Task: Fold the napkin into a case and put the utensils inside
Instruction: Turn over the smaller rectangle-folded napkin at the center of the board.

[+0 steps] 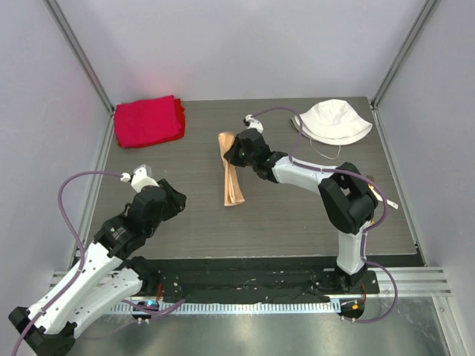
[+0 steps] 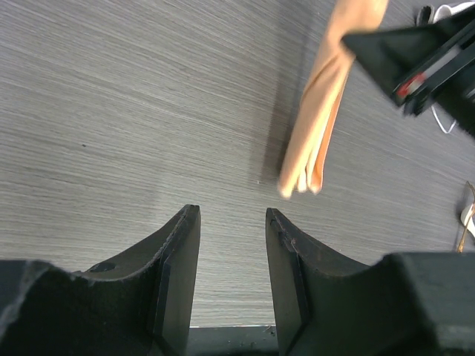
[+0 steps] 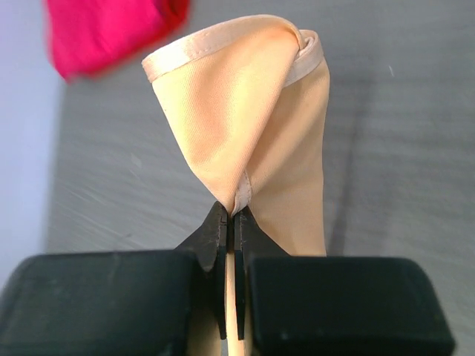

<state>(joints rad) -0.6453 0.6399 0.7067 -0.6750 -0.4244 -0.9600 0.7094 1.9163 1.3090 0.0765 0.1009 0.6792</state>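
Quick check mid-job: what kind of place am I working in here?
Most likely a lab robot cell, not a dining room: a grey table boxed in by plain walls and metal frame posts, arms bolted at its near edge, with props like the napkin, red cloth and hat.

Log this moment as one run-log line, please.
right gripper: shut on napkin edge | left gripper: open, empty, apart from napkin | napkin: folded into narrow strip

The right gripper (image 3: 230, 216) is pinched tight, its arm stretched out behind it. The left gripper (image 2: 231, 216) stands half parted.
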